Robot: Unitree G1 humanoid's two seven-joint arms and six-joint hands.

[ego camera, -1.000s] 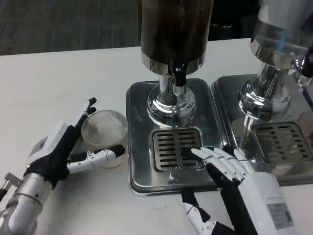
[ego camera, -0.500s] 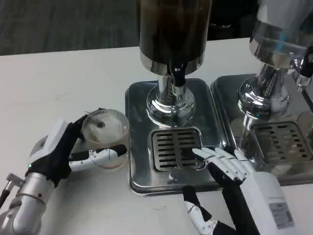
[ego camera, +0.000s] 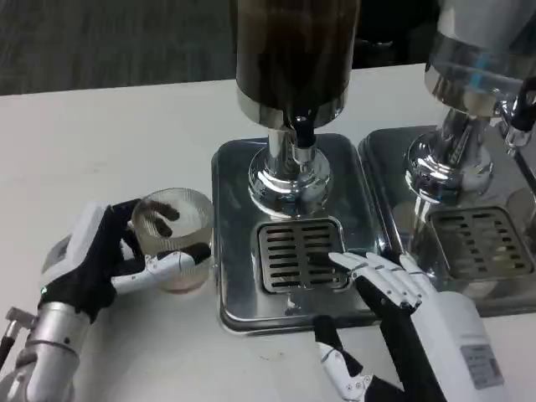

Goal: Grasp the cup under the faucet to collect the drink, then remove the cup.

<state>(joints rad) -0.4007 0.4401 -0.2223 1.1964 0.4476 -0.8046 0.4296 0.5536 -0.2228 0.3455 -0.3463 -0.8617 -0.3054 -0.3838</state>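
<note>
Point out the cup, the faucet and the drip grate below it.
cup (ego camera: 172,219): head view, on its ribbed clear wall.
faucet (ego camera: 303,134): head view, on the black spout.
drip grate (ego camera: 295,251): head view, on the slotted middle.

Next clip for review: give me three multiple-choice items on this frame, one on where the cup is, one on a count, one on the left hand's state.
1. Where is the cup?
A. On the drip grate
B. On the table, left of the dispenser tray
C. On the right dispenser

2. How many drink dispensers show?
A. One
B. Two
C. Three

3. What is the left hand doing?
A. Holding the cup
B. Lying flat
C. Pressing the faucet

Answers:
1. B, it stands beside the tray.
2. B, dark dispenser and clear one.
3. A, fingers wrap the cup.
</note>
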